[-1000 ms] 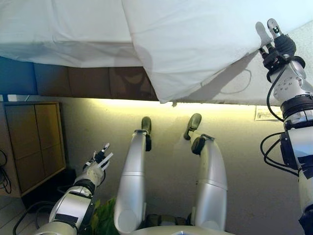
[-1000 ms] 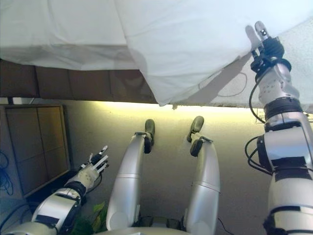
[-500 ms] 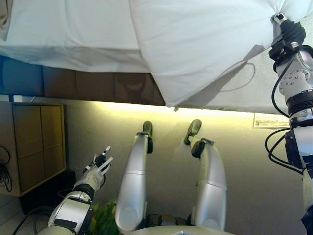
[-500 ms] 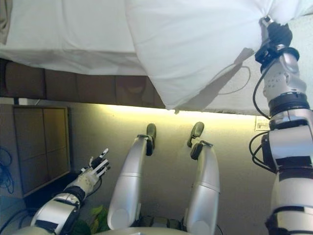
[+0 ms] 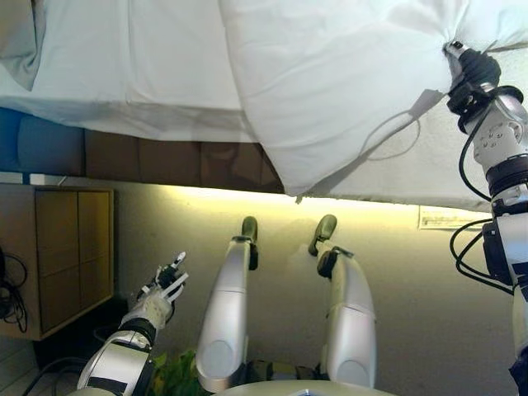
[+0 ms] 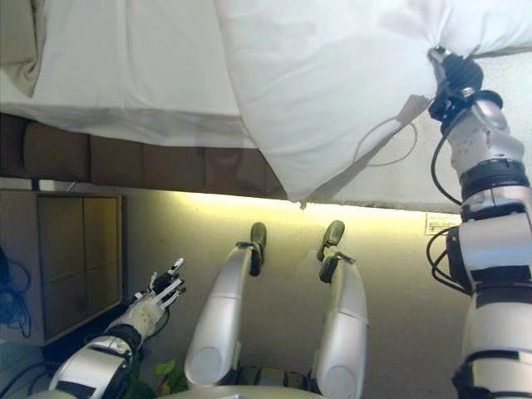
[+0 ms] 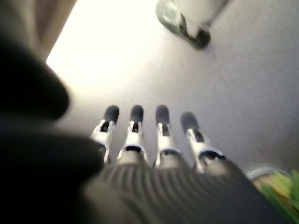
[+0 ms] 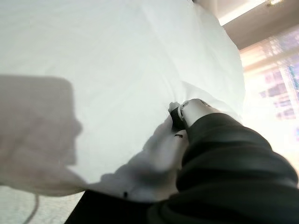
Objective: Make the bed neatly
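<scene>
I am pinching the white duvet (image 5: 346, 82) with my right hand (image 5: 466, 70) at about two o'clock in the head views; the cloth is puckering into folds right where the hand meets it, so I judge the fingers are closed on it to drag that edge across the bed (image 5: 124, 74). The duvet is lying folded back on the mattress, one corner hanging over the bed's near side around six o'clock of the fold, so the bed is far from made. My left hand (image 5: 162, 290) is hanging idle down at seven o'clock, clear of the bedding, probably because one hand is enough for this pull.

The right wrist view is showing a fingertip (image 8: 189, 109) sunk into bunched cloth, which the head views only hint at. The left wrist view is showing straight, empty fingers (image 7: 135, 126) over bare floor (image 7: 243, 93).
</scene>
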{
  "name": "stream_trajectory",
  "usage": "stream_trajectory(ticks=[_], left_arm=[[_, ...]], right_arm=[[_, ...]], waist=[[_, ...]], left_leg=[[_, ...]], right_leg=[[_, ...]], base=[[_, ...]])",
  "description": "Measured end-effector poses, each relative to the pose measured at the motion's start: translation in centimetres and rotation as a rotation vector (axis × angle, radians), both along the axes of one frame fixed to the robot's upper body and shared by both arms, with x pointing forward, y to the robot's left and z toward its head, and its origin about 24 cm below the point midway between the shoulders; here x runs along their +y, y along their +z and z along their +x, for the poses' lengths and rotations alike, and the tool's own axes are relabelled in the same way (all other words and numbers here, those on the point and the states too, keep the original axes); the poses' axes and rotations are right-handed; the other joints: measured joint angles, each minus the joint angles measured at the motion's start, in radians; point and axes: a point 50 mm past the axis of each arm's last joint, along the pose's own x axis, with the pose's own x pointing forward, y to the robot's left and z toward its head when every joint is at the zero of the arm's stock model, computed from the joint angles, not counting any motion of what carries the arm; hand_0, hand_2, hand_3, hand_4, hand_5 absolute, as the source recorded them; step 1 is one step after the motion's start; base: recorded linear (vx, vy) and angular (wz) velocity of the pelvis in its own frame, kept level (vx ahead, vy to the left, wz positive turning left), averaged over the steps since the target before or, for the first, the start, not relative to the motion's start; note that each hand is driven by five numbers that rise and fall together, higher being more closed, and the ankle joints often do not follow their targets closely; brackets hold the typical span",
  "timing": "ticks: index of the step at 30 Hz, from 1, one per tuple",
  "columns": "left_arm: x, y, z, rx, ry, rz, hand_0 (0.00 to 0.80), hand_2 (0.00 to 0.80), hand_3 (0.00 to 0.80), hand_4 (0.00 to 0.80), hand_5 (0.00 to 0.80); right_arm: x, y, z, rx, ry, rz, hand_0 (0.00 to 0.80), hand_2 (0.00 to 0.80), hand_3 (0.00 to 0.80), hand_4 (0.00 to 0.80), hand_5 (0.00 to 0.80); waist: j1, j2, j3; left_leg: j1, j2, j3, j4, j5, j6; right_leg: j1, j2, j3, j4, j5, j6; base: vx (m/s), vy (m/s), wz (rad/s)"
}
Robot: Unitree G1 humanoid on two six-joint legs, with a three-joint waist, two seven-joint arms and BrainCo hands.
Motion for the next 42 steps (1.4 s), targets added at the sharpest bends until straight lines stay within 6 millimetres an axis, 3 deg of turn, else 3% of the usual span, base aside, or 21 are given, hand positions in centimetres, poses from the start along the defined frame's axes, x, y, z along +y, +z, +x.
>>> stream_trajectory(ticks=[5, 10, 12, 15, 18, 20, 23, 27, 31, 38, 42], left_arm=[[-1.0, 2.1, 2.2, -0.209, -0.089, 0.032, 0.000, 0.000, 0.000, 0.000, 0.000], [-2.5, 2.6, 0.9, -0.383, -0.221, 0.034, 0.000, 0.000, 0.000, 0.000, 0.000], [-2.3, 3.6, 1.2, -0.432, -0.243, 0.039, 0.000, 0.000, 0.000, 0.000, 0.000], [-1.2, 6.9, 3.5, -0.528, -0.274, 0.085, 0.000, 0.000, 0.000, 0.000, 0.000], [-1.7, 10.9, 6.8, -0.651, -0.283, 0.054, 0.000, 0.000, 0.000, 0.000, 0.000], [-3.1, 13.5, 8.9, -0.728, -0.318, 0.012, 0.000, 0.000, 0.000, 0.000, 0.000], [-6.4, 15.3, 10.6, -0.761, -0.424, -0.055, 0.000, 0.000, 0.000, 0.000, 0.000], [-10.5, 14.8, 10.9, -0.702, -0.565, -0.169, 0.000, 0.000, 0.000, 0.000, 0.000], [-13.2, 13.3, 10.2, -0.611, -0.610, -0.330, 0.000, 0.000, 0.000, 0.000, 0.000], [-16.2, 12.7, 10.2, -0.559, -0.466, -0.709, 0.000, 0.000, 0.000, 0.000, 0.000], [-17.8, 12.4, 9.9, -0.533, -0.401, -0.879, 0.000, 0.000, 0.000, 0.000, 0.000]], right_arm=[[0.8, -1.8, 0.1, 0.037, 0.073, 0.005, 0.800, 0.800, 0.800, 0.800, 0.800], [1.6, -5.4, 0.0, 0.101, 0.109, 0.035, 0.800, 0.800, 0.800, 0.800, 0.800], [2.2, -6.4, 0.1, 0.123, 0.123, 0.051, 0.800, 0.800, 0.800, 0.800, 0.800], [2.7, -6.8, 0.2, 0.127, 0.135, 0.058, 0.800, 0.800, 0.800, 0.800, 0.800], [3.1, -6.7, 0.3, 0.119, 0.147, 0.066, 0.800, 0.800, 0.800, 0.800, 0.800], [3.8, -6.3, 0.5, 0.104, 0.157, 0.065, 0.800, 0.800, 0.800, 0.800, 0.800], [4.2, -5.9, 0.6, 0.095, 0.153, 0.063, 0.800, 0.800, 0.800, 0.800, 0.800], [5.1, -5.1, 0.9, 0.053, 0.168, 0.100, 0.800, 0.800, 0.800, 0.800, 0.800], [7.1, -4.6, 1.3, 0.027, 0.213, 0.124, 0.800, 0.800, 0.800, 0.800, 0.800], [10.2, -5.2, 1.7, 0.043, 0.278, 0.151, 0.800, 0.800, 0.800, 0.800, 0.800], [11.6, -5.5, 1.8, 0.044, 0.310, 0.186, 0.800, 0.800, 0.800, 0.800, 0.800]], waist=[[0.001, -0.012, -0.001], [0.008, -0.026, -0.002], [0.023, -0.025, -0.002], [0.037, -0.025, -0.002], [0.034, -0.025, -0.002], [0.027, -0.025, -0.002], [0.023, -0.025, -0.002], [0.014, -0.027, -0.001], [-0.012, -0.039, 0.000], [-0.034, -0.139, -0.002], [-0.034, -0.154, -0.003]], left_leg=[[0.113, -0.004, 0.018, -0.123, 0.039, 0.005], [0.216, -0.028, 0.022, -0.279, 0.103, -0.007], [0.266, -0.027, 0.029, -0.320, 0.116, -0.012], [0.329, -0.022, 0.031, -0.365, 0.124, -0.019], [0.364, -0.022, 0.032, -0.388, 0.130, -0.019], [0.364, -0.021, 0.034, -0.389, 0.130, -0.020], [0.360, -0.018, 0.034, -0.388, 0.129, -0.021], [0.351, -0.011, 0.033, -0.388, 0.127, -0.026], [0.351, -0.001, 0.033, -0.389, 0.124, -0.033], [0.364, 0.035, 0.040, -0.387, 0.121, -0.057], [0.394, 0.048, 0.038, -0.389, 0.118, -0.066]], right_leg=[[0.125, 0.006, -0.025, -0.149, 0.053, 0.010], [0.217, 0.006, -0.042, -0.282, 0.105, 0.016], [0.257, 0.013, -0.044, -0.313, 0.113, 0.013], [0.314, 0.022, -0.050, -0.342, 0.115, 0.012], [0.344, 0.023, -0.054, -0.356, 0.116, 0.014], [0.344, 0.025, -0.055, -0.358, 0.116, 0.014], [0.341, 0.029, -0.055, -0.358, 0.116, 0.014], [0.332, 0.038, -0.054, -0.358, 0.114, 0.010], [0.333, 0.049, -0.054, -0.363, 0.112, 0.007], [0.351, 0.088, -0.052, -0.389, 0.121, -0.008], [0.389, 0.104, -0.052, -0.413, 0.124, -0.013]], base=[[-0.060, -0.010, -0.04], [-0.055, 0.068, 0.08], [-0.025, 0.043, -0.06], [-0.003, 0.006, -0.03], [-0.053, -0.018, 0.01], [-0.063, -0.024, -0.02], [-0.044, -0.032, -0.02], [-0.017, -0.072, -0.01], [0.022, -0.073, -0.04], [0.048, -0.114, -0.08], [0.067, -0.059, -0.04]])
